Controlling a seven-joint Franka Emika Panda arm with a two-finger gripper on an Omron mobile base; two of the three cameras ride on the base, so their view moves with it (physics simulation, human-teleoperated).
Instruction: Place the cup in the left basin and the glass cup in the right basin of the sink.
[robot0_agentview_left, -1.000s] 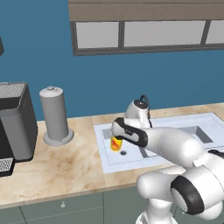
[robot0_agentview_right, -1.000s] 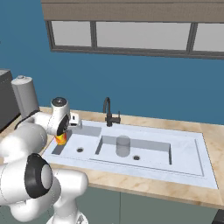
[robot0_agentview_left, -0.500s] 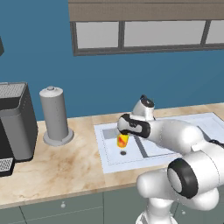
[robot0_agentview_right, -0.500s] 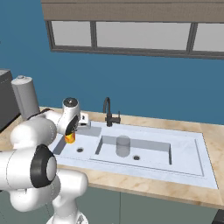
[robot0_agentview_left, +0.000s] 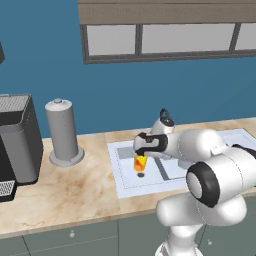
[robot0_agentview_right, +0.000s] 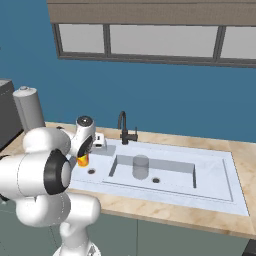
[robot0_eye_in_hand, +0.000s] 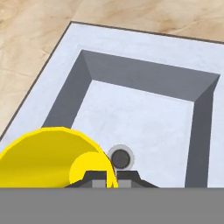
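Clamped on the cup's (robot0_agentview_left: 140, 163) rim wall, end effector (robot0_agentview_left: 140, 156) held it over the left basin (robot0_eye_in_hand: 131, 122), above the drain; I judged it light, rigid, slick, so rim pinch suited.

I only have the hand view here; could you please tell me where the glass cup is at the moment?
Observer: The glass cup stands upright in the right basin, near its left end.
Operator: Thank you. Is the cup resting on the floor of the left basin?
Observer: No. The left base view shows it hanging above that floor, clamped in the shut end effector, with the drain hole underneath.
Operator: Is anything standing close to the hand?
Observer: The black faucet rises from the back rim, just to the right of the hand in the right base view and apart from it.
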